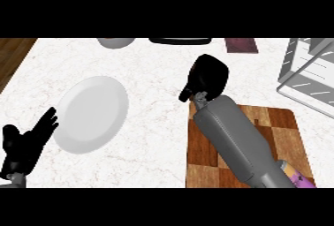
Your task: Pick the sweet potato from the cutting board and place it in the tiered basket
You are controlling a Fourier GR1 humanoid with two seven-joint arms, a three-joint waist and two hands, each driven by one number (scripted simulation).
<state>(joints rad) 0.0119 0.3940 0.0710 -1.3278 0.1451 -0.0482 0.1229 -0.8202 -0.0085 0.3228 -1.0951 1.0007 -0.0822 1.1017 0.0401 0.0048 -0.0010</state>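
Note:
No sweet potato shows anywhere in the head view. The wooden cutting board lies at the lower right, partly covered by my right forearm. My right hand is a dark compact shape just past the board's far left corner, over the white counter. Anything under it is hidden. The tiered basket, a grey wire frame, stands at the right edge, to the right of that hand and apart from it. My left hand rests open at the lower left edge, fingers up.
A white plate lies left of centre, between the two hands. Along the far edge sit a grey bowl, a black flat object and a dark red item. The counter ends at a wooden strip on the far left.

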